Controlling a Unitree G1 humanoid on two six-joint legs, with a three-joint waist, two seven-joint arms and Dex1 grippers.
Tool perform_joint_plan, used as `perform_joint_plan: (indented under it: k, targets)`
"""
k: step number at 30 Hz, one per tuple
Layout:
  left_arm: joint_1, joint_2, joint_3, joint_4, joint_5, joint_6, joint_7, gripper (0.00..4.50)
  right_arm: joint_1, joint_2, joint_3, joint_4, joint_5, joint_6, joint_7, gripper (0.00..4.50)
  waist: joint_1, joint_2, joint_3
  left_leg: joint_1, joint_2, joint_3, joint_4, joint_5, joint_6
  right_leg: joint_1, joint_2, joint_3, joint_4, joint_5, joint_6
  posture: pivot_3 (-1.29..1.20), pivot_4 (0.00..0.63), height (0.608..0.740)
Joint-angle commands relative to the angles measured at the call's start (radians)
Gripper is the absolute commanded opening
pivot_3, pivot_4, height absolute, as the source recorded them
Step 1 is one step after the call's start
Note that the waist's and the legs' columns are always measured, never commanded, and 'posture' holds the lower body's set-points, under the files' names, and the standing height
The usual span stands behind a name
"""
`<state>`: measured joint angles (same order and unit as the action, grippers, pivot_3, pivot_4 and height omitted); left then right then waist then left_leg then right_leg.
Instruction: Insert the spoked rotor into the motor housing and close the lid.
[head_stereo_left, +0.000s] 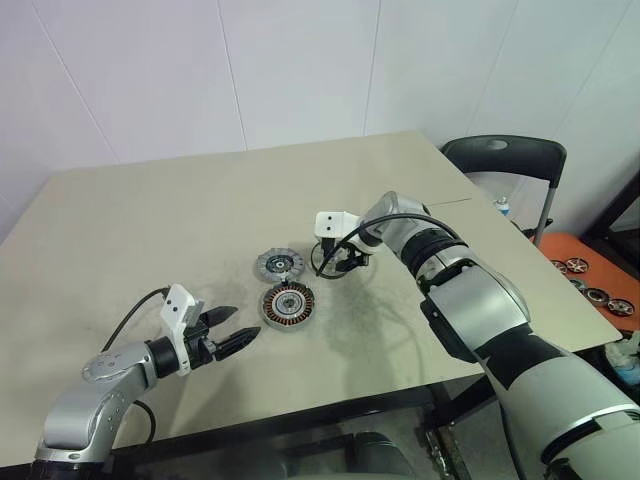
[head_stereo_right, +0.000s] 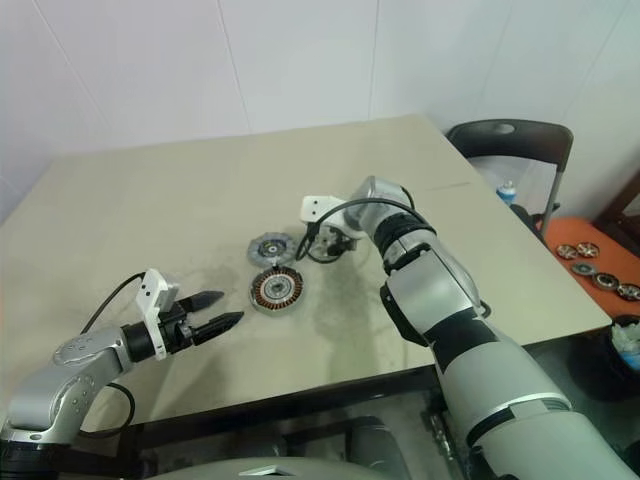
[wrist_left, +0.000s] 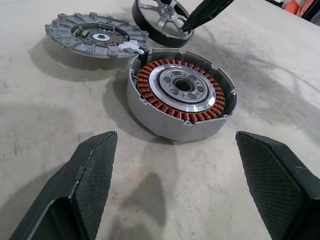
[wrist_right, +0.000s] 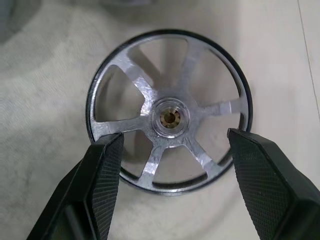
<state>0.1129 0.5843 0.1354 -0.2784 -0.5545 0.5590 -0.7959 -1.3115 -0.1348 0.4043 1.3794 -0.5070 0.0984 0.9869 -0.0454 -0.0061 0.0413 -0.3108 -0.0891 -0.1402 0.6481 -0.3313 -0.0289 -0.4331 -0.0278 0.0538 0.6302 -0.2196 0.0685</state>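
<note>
Pick-up step: the right gripper (wrist_right: 170, 150) hangs with jaws spread astride the spoked rotor (wrist_right: 170, 117), which lies flat on the table (head_stereo_left: 150, 220) beside the motor housing (head_stereo_left: 289, 306); next, close on its rim and lift.

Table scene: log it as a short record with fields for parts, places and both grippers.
table: beige top
motor housing: copper windings face up, nothing in it yet
lid: flat on the table, just behind the housing
spoked rotor: flat on the table, to the right of the lid
right gripper: open, fingers on either side of the rotor's near rim, not closed on it
left gripper: open, left of the housing, holding nothing
</note>
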Motion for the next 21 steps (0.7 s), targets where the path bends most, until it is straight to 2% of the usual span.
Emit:
perform_joint_plan:
  k: [1, 10, 13, 17, 21]
  targets:
    - [-0.013, 0.000, 0.013, -0.018, -0.004, -0.017, 0.002, 4.03, -0.042, 0.008, -0.012, -0.009, 0.009, -0.016, 0.011, 3.45, 0.000, 0.000, 0.000, 0.000, 0.000, 0.000, 0.000, 0.000, 0.000, 0.000, 0.000, 0.000, 0.000, 0.000, 0.000, 0.00, 0.000, 0.740]
    - [-0.010, 0.003, 0.018, -0.014, -0.004, -0.019, -0.001, 4.03, -0.047, 0.004, -0.010, -0.011, 0.009, -0.026, 0.047, 3.45, 0.000, 0.000, 0.000, 0.000, 0.000, 0.000, 0.000, 0.000, 0.000, 0.000, 0.000, 0.000, 0.000, 0.000, 0.000, 0.00, 0.000, 0.740]
    - [-0.010, 0.003, 0.017, -0.016, -0.002, -0.020, 0.000, 4.03, -0.043, -0.001, -0.009, -0.011, 0.006, -0.030, 0.042, 2.86, 0.000, 0.000, 0.000, 0.000, 0.000, 0.000, 0.000, 0.000, 0.000, 0.000, 0.000, 0.000, 0.000, 0.000, 0.000, 0.00, 0.000, 0.740]
    - [-0.009, 0.003, 0.016, -0.018, -0.002, -0.020, 0.001, 4.03, -0.036, -0.001, -0.001, -0.011, -0.001, -0.036, 0.035, 1.56, 0.000, 0.000, 0.000, 0.000, 0.000, 0.000, 0.000, 0.000, 0.000, 0.000, 0.000, 0.000, 0.000, 0.000, 0.000, 0.00, 0.000, 0.740]
    - [-0.007, 0.002, 0.015, -0.017, -0.002, -0.021, 0.000, 4.03, -0.027, -0.005, 0.009, -0.011, -0.011, -0.045, 0.032, 1.56, -0.001, 0.000, 0.000, 0.000, 0.000, 0.000, 0.000, 0.000, 0.000, 0.000, 0.000, 0.000, 0.000, 0.000, 0.000, 0.00, 0.000, 0.740]
